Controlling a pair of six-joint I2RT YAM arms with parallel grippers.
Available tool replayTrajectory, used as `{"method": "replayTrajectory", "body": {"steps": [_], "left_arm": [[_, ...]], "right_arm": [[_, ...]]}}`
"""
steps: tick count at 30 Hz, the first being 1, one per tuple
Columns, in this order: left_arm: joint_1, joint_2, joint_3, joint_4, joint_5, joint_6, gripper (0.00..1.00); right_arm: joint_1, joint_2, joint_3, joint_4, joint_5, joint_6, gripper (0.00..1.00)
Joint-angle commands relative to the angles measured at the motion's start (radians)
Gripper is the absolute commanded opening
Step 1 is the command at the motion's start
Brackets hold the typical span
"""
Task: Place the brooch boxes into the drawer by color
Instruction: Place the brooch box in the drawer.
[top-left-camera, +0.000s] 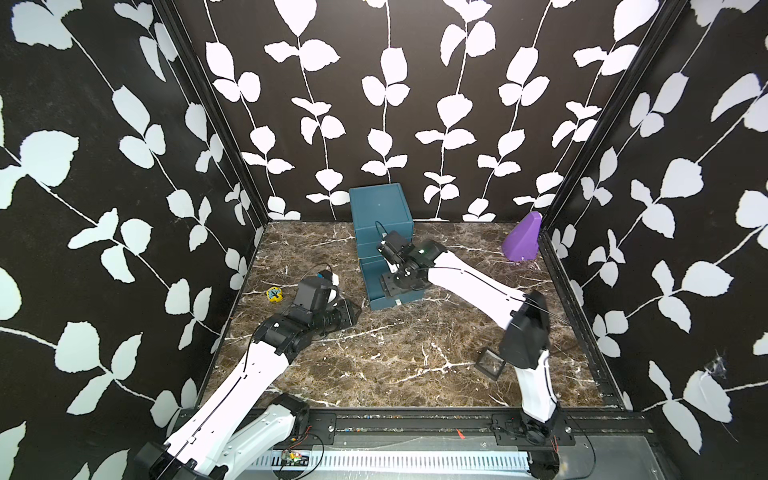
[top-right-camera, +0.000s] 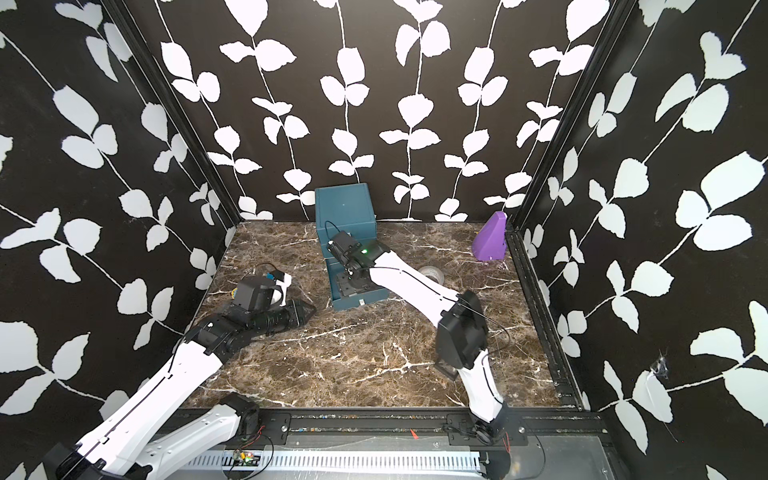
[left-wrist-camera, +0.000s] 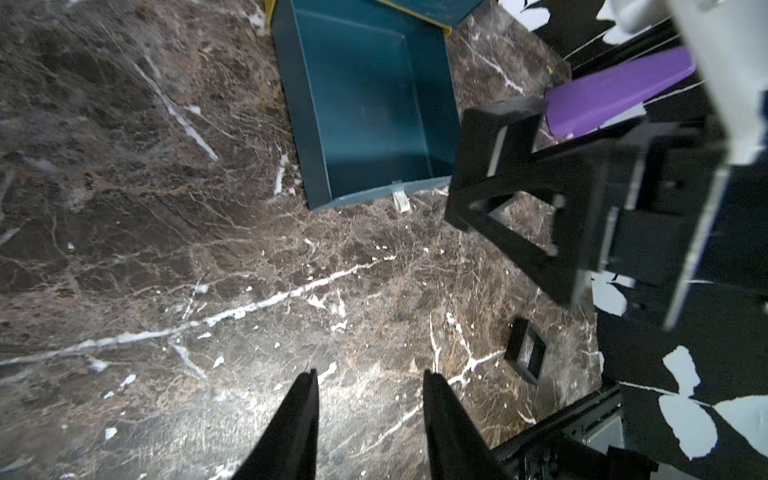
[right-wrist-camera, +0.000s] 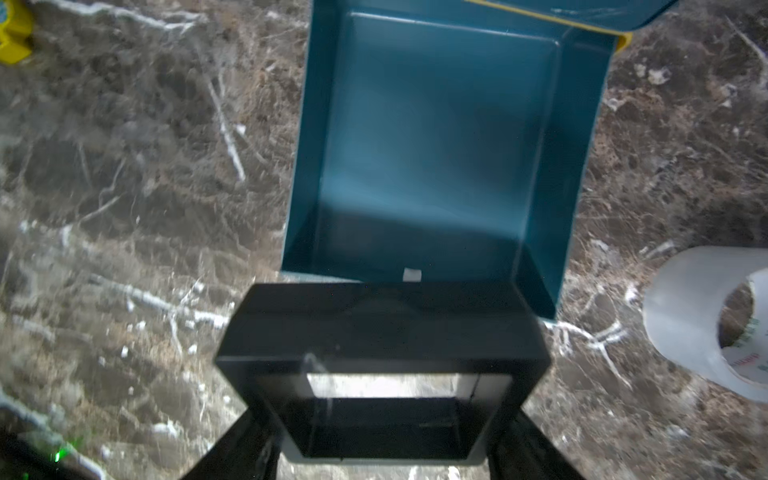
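Chest (top-left-camera: 380, 203): teal, at the back centre of the tabletop (top-left-camera: 374, 374), against the rear wall.
Bottom drawer (right-wrist-camera: 436, 124): pulled far out toward the front, teal floor showing; a small pale pull on its front edge.
Right hand (right-wrist-camera: 390, 415): pinching the black box (right-wrist-camera: 382, 328) between its fingers, above the front edge of the bottom drawer.
Black box: square black frame with a clear centre, off the tabletop, tilted, its far side over the drawer's front wall.
Left hand (left-wrist-camera: 370, 376): fingers partly spread with nothing between them, high over bare tabletop to the left of the chest; in a top view it lies at (top-left-camera: 353, 309).
Second black box (top-left-camera: 490, 365): flat on the tabletop near the front right, just beside the right arm's elbow; also seen from the left wrist (left-wrist-camera: 525, 353).
Tape roll (right-wrist-camera: 706, 324): clear, on the tabletop to the right of the bottom drawer; partly behind the right arm in a top view (top-right-camera: 432, 274).
Purple wedge (top-left-camera: 521, 239): upright in the back right corner, well apart from the chest.
Yellow item (top-left-camera: 274, 294): small, near the left wall, beside the left arm; too small to tell what it is.
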Motion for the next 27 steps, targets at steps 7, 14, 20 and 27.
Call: {"method": "replayTrajectory", "body": {"steps": [7,14,20,27], "left_arm": [[0.050,0.044,0.009,0.105,-0.014,0.003,0.40],[0.056,0.067,0.036,0.107,-0.007,0.018,0.40],[0.057,0.075,0.049,0.107,-0.002,0.019,0.40],[0.059,0.084,0.065,0.106,0.004,0.020,0.40]], "right_arm": [[-0.017,0.162,0.180,0.013,0.016,0.078,0.46],[-0.021,0.266,0.260,0.016,0.010,0.102,0.46],[-0.023,0.308,0.261,0.053,-0.009,0.111,0.47],[-0.028,0.371,0.301,0.055,-0.035,0.111,0.52]]}}
